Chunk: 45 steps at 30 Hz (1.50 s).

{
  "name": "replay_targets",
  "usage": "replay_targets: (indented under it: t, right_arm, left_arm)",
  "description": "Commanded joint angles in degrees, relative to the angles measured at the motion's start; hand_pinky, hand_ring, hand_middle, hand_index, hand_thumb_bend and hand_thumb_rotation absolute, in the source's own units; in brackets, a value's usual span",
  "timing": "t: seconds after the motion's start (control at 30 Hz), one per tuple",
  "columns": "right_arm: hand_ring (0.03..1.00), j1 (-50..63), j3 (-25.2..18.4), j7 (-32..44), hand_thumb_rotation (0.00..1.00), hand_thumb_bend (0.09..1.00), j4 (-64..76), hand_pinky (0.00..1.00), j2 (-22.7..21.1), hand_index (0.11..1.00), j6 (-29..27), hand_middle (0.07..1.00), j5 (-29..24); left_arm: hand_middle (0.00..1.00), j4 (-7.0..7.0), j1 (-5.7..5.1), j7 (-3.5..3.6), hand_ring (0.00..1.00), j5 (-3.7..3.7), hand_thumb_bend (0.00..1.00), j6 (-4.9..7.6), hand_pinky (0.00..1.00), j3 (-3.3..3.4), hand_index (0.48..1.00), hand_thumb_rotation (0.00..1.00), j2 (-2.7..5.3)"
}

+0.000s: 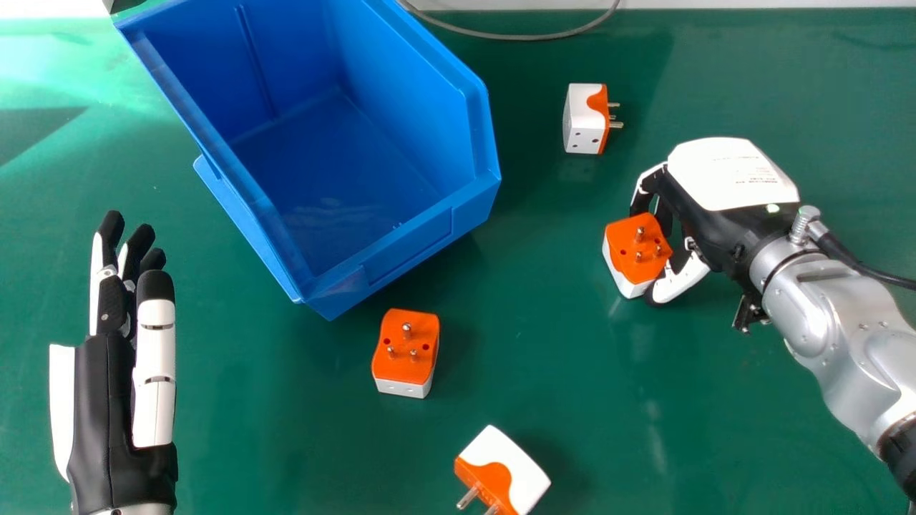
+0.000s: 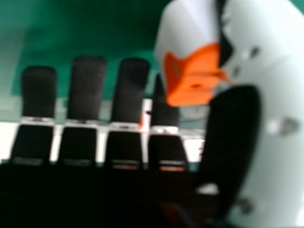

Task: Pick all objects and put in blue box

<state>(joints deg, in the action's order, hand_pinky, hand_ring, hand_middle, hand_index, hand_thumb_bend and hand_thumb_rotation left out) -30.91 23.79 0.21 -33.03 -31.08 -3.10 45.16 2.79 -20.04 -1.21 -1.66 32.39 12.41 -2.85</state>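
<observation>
Adapters [image 1: 399, 366] are outside blue box [image 1: 408, 100].

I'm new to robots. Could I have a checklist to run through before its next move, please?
1. Open-topped blue plastic box uncovered: ok.
2. Black and white right hand at a boxy orange-and-white plug adapter with metal pins: ok.
3. Grip on that adapter secure: cannot tell.
4. Black and white left hand out of the way: ok, fingers straight, beside the box and holding nothing.
5. All adapters boxed: not ok; the far adapter, middle adapter and near adapter also lie outside, on the green table.
</observation>
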Motion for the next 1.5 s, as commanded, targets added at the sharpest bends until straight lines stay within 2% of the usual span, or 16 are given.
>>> replay_targets:
  t: [0.0,0.2,0.47,0.57,0.6,0.7,0.77,0.9,1.0,1.1,1.2,1.27,1.33,1.47]
  right_arm:
    - [0.412,0.1,-1.8,-1.2,0.0,0.516,2.2,0.37,-0.9,0.502,-0.5,0.512,-1.2]
    - [0.413,1.8,-3.2,1.0,0.0,0.516,5.6,0.37,-1.5,0.495,-0.1,0.512,-2.7]
    - [0.417,4.6,-3.8,1.0,0.0,0.511,10.7,0.36,-3.0,0.489,1.5,0.519,-1.7]
    - [0.425,6.5,-5.3,1.3,0.0,0.505,13.7,0.35,-3.2,0.488,1.7,0.522,-3.1]
    - [0.425,7.2,-5.8,1.5,0.0,0.505,15.0,0.35,-3.4,0.488,1.9,0.522,-3.3]
    - [0.428,9.1,-7.0,1.9,0.0,0.504,18.6,0.34,-4.0,0.488,2.1,0.517,-3.0]
    - [0.428,10.5,-7.7,2.7,0.0,0.501,21.3,0.34,-4.3,0.493,2.9,0.516,-2.6]
    - [0.427,13.3,-9.7,4.1,0.0,0.5,26.4,0.33,-5.5,0.496,2.0,0.515,-3.6]
    - [0.426,15.3,-11.2,4.8,0.0,0.498,30.4,0.33,-6.4,0.503,1.8,0.511,-3.2]
    - [0.424,16.9,-12.3,6.3,0.0,0.497,34.4,0.33,-7.0,0.506,2.6,0.51,-2.6]
    - [0.422,18.3,-13.5,6.9,0.0,0.496,37.8,0.32,-7.1,0.51,2.5,0.508,-2.5]
    - [0.42,19.4,-14.4,7.0,0.0,0.496,40.3,0.32,-6.6,0.511,2.3,0.506,-2.8]
    - [0.419,20.3,-15.1,6.6,0.0,0.496,42.3,0.33,-6.0,0.51,1.8,0.498,-3.2]
    - [0.421,21.6,-15.4,8.2,0.0,0.497,48.1,0.33,-4.7,0.508,2.5,0.494,-2.7]
  left_arm:
    - [0.95,-1.14,-0.59,-0.04,0.94,0.36,0.48,1.09,0.92,0.15,0.974,0.94,-0.15]
    - [0.95,-1.22,-0.5,0.17,0.94,-0.23,0.48,0.65,0.93,0.2,0.976,0.94,-0.2]
    - [0.96,-1.21,-0.35,0.32,0.94,0.08,0.49,0.75,0.93,0.17,0.98,0.94,-0.46]
    - [0.96,-1.61,-0.49,0.43,0.94,0.12,0.48,0.16,0.93,0.12,0.982,0.94,-0.6]
    - [0.96,-1.67,-0.49,0.52,0.94,-0.07,0.48,0.12,0.93,0.09,0.982,0.94,-0.58]
    - [0.96,-1.42,-0.41,0.59,0.94,0.11,0.48,0.51,0.93,0.15,0.984,0.94,-0.7]
    - [0.96,-1.41,-0.39,0.37,0.94,0.36,0.48,0.3,0.94,0.24,0.986,0.94,-0.57]
    - [0.95,-1.57,-0.32,-0.29,0.94,1.23,0.48,-0.07,0.93,0.24,0.985,0.94,-0.29]
    - [0.95,-1.54,-0.27,-0.6,0.93,1.85,0.47,-0.06,0.92,0.27,0.978,0.94,-0.48]
    - [0.95,-1.37,-0.2,-0.1,0.93,1.38,0.47,0.13,0.92,0.2,0.975,0.94,-0.71]
    - [0.95,-1.26,-0.12,0.12,0.93,1.07,0.47,0.14,0.92,0.2,0.975,0.95,-0.67]
    - [0.95,-1.18,0.02,0.02,0.93,1.14,0.47,-0.01,0.92,0.25,0.975,0.95,-0.6]
    - [0.95,-1.12,0.16,-0.31,0.93,1.67,0.46,-0.02,0.92,0.32,0.973,0.95,-0.6]
    - [0.95,-1.02,0.18,0.04,0.93,1.25,0.46,0.14,0.91,0.26,0.972,0.96,-0.73]
